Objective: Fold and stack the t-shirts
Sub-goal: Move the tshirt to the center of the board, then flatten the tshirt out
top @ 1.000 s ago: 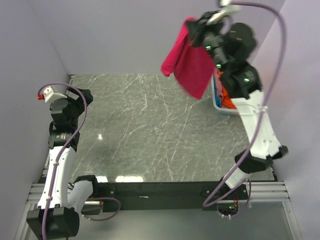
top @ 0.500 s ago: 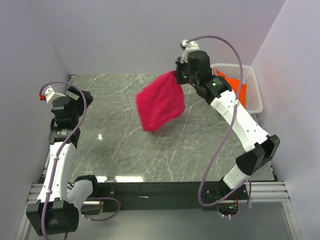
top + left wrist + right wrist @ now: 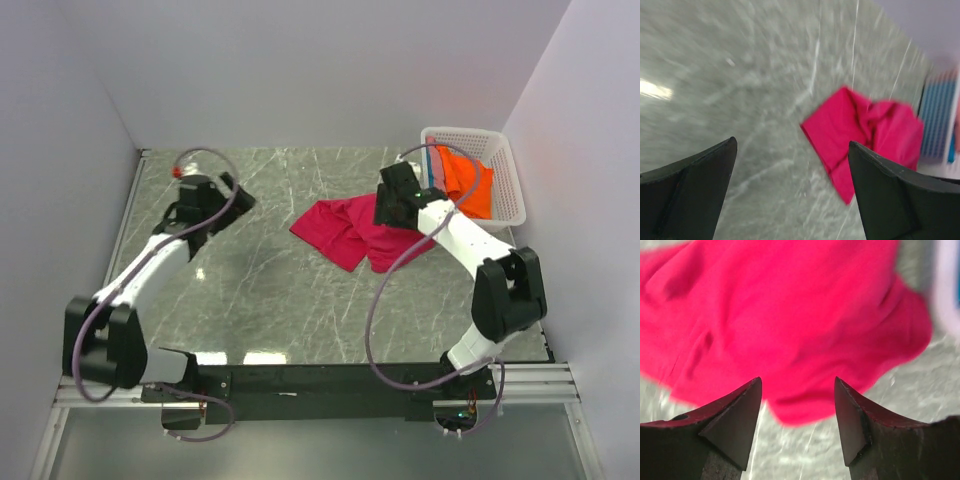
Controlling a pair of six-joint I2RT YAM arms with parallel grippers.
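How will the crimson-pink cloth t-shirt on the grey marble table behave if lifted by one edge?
Probably floppy: the crimson-pink cloth t-shirt lies crumpled with folds on the grey marble table, so it should hang and drape. It looks thin, so likely light. Pushed, it would probably bunch up rather than slide flat.

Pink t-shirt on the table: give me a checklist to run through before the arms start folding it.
1. Crimson-pink t-shirt on the table: ok, lying mid-table.
2. Shirt spread flat: not ok, bunched and wrinkled.
3. Right gripper free of cloth: ok, jaws open just above the shirt.
4. Left gripper ready: ok, open, empty, facing the shirt.
5. Collar and sleeves located: cannot tell.
6. Orange t-shirt out of the way: ok, in the basket.
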